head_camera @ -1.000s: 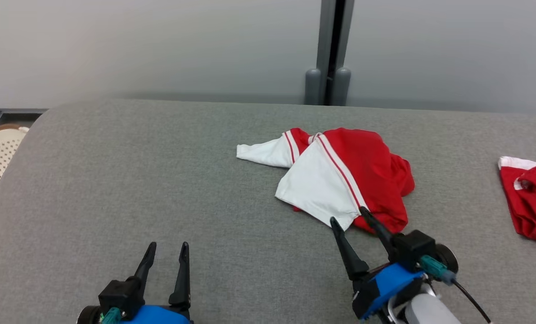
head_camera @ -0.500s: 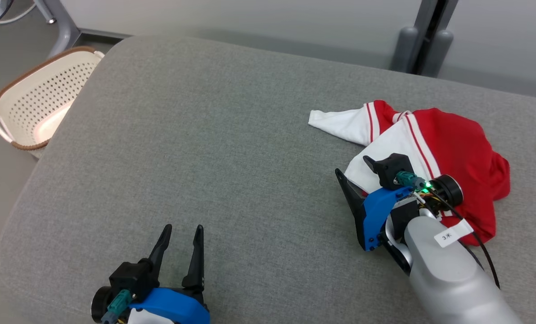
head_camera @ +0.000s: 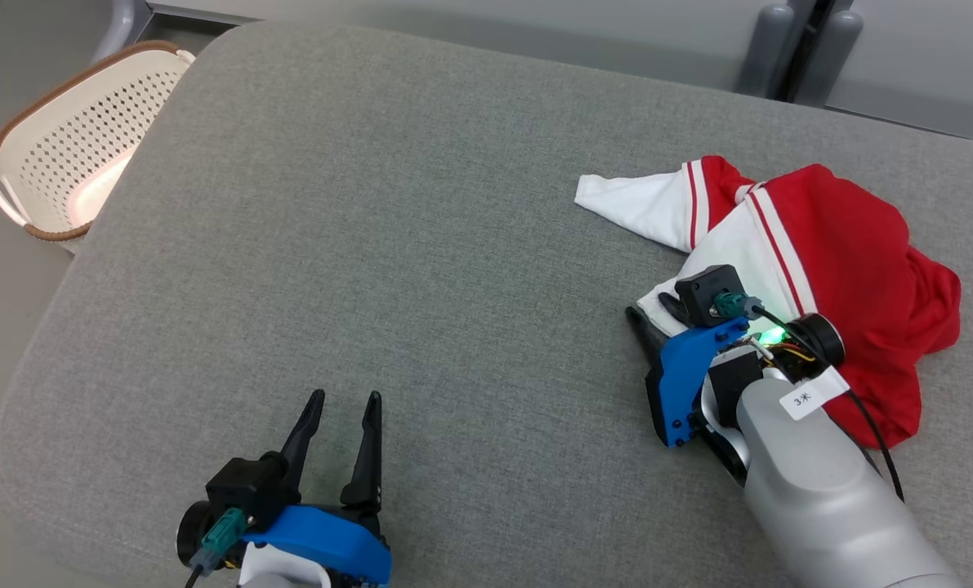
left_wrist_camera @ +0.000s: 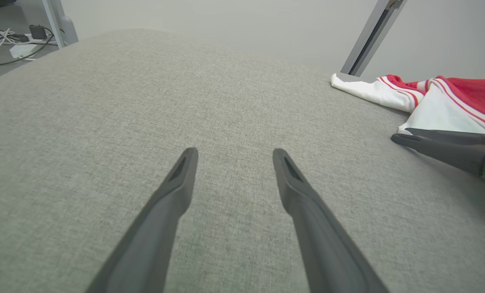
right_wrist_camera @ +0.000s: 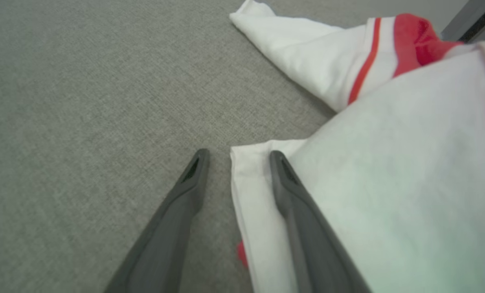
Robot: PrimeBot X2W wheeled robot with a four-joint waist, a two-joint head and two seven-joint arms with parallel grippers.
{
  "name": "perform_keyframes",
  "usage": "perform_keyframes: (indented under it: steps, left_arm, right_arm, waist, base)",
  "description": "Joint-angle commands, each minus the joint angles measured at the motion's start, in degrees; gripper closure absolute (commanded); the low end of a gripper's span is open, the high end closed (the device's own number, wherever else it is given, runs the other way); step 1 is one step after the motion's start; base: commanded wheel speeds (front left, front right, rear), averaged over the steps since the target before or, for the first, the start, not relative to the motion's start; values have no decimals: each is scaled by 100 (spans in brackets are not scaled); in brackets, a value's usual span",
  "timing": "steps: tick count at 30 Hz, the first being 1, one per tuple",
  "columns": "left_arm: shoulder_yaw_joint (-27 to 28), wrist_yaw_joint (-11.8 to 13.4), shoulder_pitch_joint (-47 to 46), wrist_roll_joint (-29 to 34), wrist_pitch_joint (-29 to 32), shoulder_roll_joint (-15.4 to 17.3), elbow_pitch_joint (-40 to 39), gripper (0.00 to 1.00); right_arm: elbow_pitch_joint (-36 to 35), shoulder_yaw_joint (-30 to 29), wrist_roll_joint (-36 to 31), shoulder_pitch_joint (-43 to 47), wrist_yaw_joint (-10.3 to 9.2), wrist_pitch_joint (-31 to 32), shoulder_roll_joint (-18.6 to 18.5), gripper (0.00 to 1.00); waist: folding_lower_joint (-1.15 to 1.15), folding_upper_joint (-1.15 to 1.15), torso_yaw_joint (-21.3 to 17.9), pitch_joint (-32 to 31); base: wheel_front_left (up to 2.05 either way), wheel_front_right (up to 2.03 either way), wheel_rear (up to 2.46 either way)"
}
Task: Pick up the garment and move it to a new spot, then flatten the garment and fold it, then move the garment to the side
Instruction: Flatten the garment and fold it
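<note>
The red and white garment [head_camera: 850, 245] lies crumpled at the right of the grey padded surface, one white sleeve pointing left. My right gripper [head_camera: 652, 309] is down at its near white corner. In the right wrist view the right gripper [right_wrist_camera: 236, 156] has its jaws apart, with one finger on the white cloth [right_wrist_camera: 389, 171], the other on bare grey fabric, and the cloth's edge between them. My left gripper [head_camera: 343, 400] stands open over bare surface at the lower left, far from the garment. The left wrist view shows the left gripper [left_wrist_camera: 234, 152] empty and the garment [left_wrist_camera: 437, 110] at far right.
A cream perforated basket [head_camera: 69, 155] stands on the floor beyond the surface's left edge. A grey post [head_camera: 796, 41] rises behind the far edge. The grey padded surface [head_camera: 372, 245] stretches wide between the two grippers.
The head camera has tilted down and turned. My right gripper moved forward and down onto the garment's white corner, and its fingers have drawn closer together. The left gripper has moved a little and come lower.
</note>
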Motion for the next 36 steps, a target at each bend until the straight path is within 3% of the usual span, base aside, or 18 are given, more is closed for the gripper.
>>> perform_keyframes:
  steps: [1,8,13,20,25,28,29,30,31,36]
  left_arm:
    - [16,-8,-114,24,-15,-6,-3,0]
    - [-5,-9,-103,70,-15,-6,42,0]
    - [-51,-8,3,67,-15,-5,117,0]
    - [-127,-8,167,117,-15,-5,196,0]
    - [-197,-8,262,150,-15,-3,248,0]
    - [-218,-8,361,118,-15,-5,302,0]
    - [-218,-8,361,118,-15,-5,302,0]
    - [-197,-9,384,121,-15,-4,318,0]
    - [-197,-9,384,121,-15,-4,318,0]
    - [-31,-8,462,157,-15,7,311,0]
  right_arm:
    - [249,29,12,246,-2,123,-66,100]
    - [-112,194,361,89,-1,-573,-41,100]
    - [-973,967,1422,-290,-1,-1236,-36,100]
    - [-1931,1492,2626,-1402,-1,-1418,-42,100]
    - [-2471,1135,2870,-2160,-1,-1419,-40,100]
    - [-2816,325,2705,-2715,-1,-1420,-46,100]
    - [-2816,325,2705,-2715,-1,-1420,-46,100]
    - [-2826,-151,2425,-2854,-1,-1419,-48,100]
    - [-2826,-151,2425,-2854,-1,-1419,-48,100]
    - [-2521,-1466,1356,-2566,-1,-1417,-38,100]
  waist:
    - [0,0,-26,-4]
    - [0,0,-87,-93]
    - [0,0,-91,-293]
    - [0,0,-69,-640]
    - [0,0,-60,-773]
    - [0,0,-112,-863]
    - [0,0,-112,-863]
    - [0,0,-172,-898]
    - [0,0,-172,-898]
    - [0,0,-407,-897]
  base:
    - [0,0,0]
    - [0,0,0]
    - [0,0,0]
    - [0,0,0]
    - [0,0,0]
    - [0,0,0]
    - [0,0,0]
    - [0,0,0]
    - [0,0,0]
    - [0,0,0]
